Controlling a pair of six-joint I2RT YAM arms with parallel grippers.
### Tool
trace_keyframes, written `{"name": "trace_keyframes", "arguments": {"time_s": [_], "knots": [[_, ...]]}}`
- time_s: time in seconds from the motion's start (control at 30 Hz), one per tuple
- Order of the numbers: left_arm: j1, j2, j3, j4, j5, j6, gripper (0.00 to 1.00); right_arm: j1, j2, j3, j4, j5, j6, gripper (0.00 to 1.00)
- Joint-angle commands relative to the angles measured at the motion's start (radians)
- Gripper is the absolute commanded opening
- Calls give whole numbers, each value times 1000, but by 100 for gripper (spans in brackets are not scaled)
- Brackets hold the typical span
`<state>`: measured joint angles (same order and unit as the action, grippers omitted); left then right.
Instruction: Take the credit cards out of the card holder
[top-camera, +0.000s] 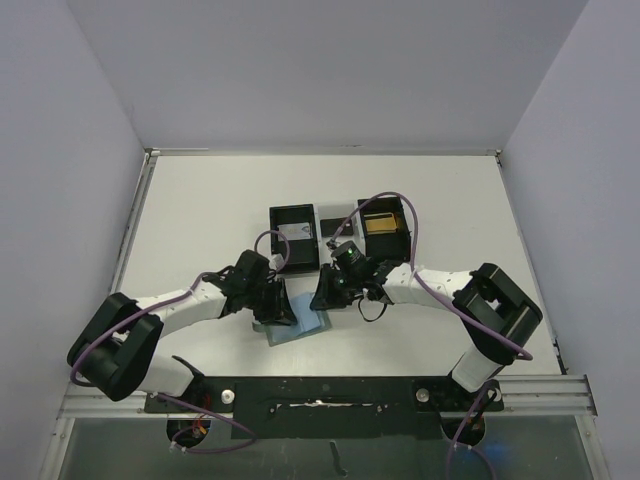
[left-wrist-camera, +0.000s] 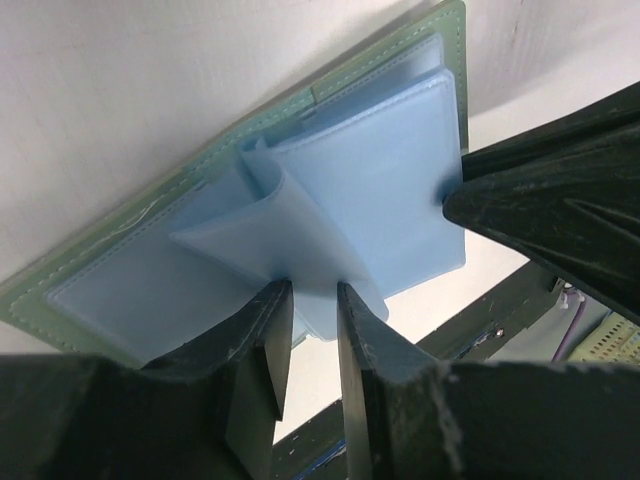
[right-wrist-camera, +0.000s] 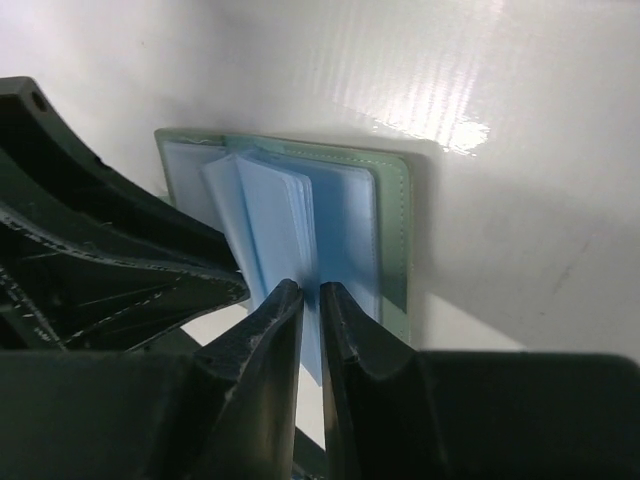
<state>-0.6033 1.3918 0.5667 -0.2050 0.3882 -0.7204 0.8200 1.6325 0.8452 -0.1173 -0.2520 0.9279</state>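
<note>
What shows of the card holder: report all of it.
The card holder lies open and flat on the white table: sage-green stitched cover, pale blue soft-looking plastic sleeves fanned up inside. The left gripper's jaws are part open at the sleeves; the right gripper pinches a sleeve in nearly closed jaws. No card is discernible.

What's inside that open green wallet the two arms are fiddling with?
Pale blue sleeves fan up from the wallet; the left gripper has one between its part-open jaws, the right gripper pinches another. No card shows; the sleeves hide whatever they may hold.
</note>
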Motion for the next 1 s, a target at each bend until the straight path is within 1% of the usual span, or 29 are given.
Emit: {"name": "trace_keyframes", "arguments": {"time_s": [0.0,0.13,0.23,0.4,0.53,0.63,0.7,0.77,0.97], "knots": [[-5,4,-3,62,-5,0,23,7,-14,33,86,-82,-5,14],[-6,-4,-6,61,-9,1,21,4,-10,38,79,-86,-3,15],[-5,-16,-3,57,-16,1,19,3,-12,37,74,-83,-4,14],[-5,-56,24,-13,-69,16,19,-1,-38,37,13,-4,-4,0],[-4,-112,53,-88,-149,33,29,-21,-64,22,-57,65,3,0],[-3,-154,47,-98,-175,29,40,-48,-87,-7,-83,80,3,0],[-3,-161,30,-84,-172,25,44,-65,-98,-22,-87,75,-2,0],[0,-147,14,-52,-153,24,46,-71,-100,-17,-96,68,-18,0],[-6,-77,-8,57,-74,15,46,-43,-97,48,-95,15,-65,4]]}}
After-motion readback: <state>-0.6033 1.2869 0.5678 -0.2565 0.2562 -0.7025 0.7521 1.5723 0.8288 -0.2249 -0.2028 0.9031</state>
